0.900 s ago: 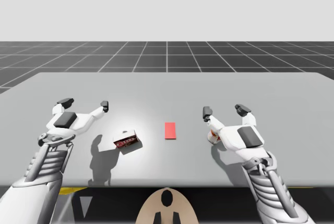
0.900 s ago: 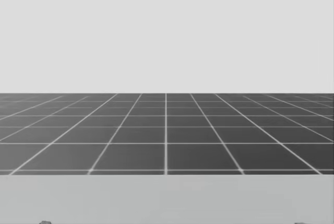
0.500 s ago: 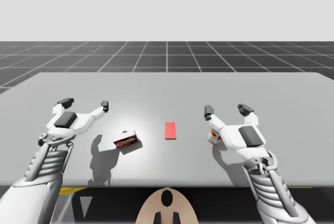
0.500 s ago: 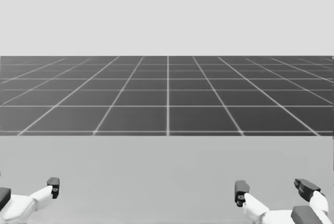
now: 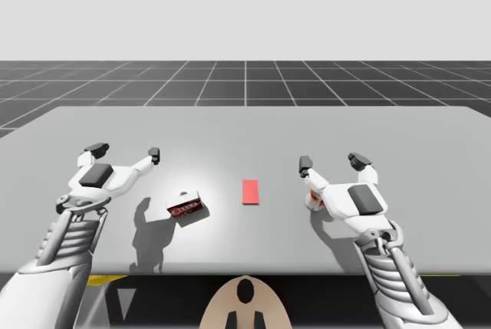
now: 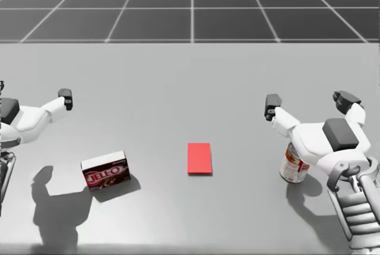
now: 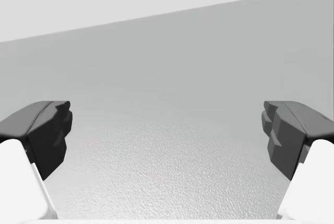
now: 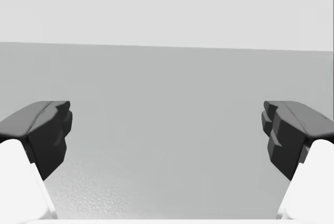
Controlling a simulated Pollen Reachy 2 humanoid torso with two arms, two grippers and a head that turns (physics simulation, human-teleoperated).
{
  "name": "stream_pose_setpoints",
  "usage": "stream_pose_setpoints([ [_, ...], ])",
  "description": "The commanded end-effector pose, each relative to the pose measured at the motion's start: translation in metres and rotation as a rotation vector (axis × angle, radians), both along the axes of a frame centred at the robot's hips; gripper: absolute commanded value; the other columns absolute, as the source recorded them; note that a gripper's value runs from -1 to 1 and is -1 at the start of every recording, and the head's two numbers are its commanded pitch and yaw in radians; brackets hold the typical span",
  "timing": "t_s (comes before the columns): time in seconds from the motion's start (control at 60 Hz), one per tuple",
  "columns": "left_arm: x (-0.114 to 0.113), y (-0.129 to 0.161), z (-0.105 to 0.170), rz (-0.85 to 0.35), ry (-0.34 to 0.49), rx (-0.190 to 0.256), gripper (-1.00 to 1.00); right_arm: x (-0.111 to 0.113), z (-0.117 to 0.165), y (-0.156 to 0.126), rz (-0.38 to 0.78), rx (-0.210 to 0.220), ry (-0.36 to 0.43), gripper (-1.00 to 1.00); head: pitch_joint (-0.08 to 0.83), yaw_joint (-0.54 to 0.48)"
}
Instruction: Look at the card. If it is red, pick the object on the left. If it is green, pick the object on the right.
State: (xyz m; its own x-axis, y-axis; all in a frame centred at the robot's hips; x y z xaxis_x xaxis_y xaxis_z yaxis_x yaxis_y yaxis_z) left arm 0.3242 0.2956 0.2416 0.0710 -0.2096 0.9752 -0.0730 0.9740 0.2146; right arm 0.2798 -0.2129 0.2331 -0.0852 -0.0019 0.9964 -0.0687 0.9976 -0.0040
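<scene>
Card [image 6: 199, 159] is red, so target = dark-red box [image 6: 106, 170], standing on edge off my left gripper's [image 5: 125, 150] card-side jaw, short of its tips; jaws wide apart on nothing, prob. readied for the grab; right gripper [image 5: 331, 162] jaws also apart, above the can [image 6: 294, 164].

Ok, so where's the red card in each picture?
High view: red card lies flat mid-table, between the dark red box and the red-and-white can.
Head view: red card sits low and central, between dark red box and red-and-white can.
Shared landmark: the dark red box, left of the card in both.
</scene>
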Motion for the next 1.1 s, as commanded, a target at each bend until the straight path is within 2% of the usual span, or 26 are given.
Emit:
stream_pose_setpoints([
  [0.017,-0.0004,0.0002,0.0015,-0.003,-0.003,0.001,-1.00,-0.0003,-0.0004,0.0023,-0.002,0.012,0.000,-1.00,0.633,-0.01],
  [0.15,-0.0015,-0.0005,0.0028,-0.005,-0.005,-0.003,-1.00,-0.0003,0.0004,0.0020,-0.008,0.007,-0.005,-1.00,0.690,-0.03],
  [0.267,-0.0018,-0.0009,0.0032,-0.006,-0.006,-0.003,-1.00,-0.0004,0.0010,0.0017,-0.008,0.010,-0.007,-1.00,0.695,-0.05],
  [0.567,-0.0027,-0.0023,0.0043,-0.009,-0.007,-0.008,-1.00,-0.0006,0.0022,0.0011,-0.007,0.008,-0.010,-1.00,0.706,-0.02],
  [0.95,-0.0025,-0.0044,0.0020,-0.014,0.002,-0.008,-1.00,-0.0026,0.0037,0.0014,-0.001,0.009,-0.011,-1.00,0.729,0.22],
  [1.1,-0.0041,-0.0060,0.0031,-0.022,0.001,-0.017,-1.00,-0.0034,0.0041,0.0020,-0.002,0.013,-0.012,-1.00,0.732,0.27],
])
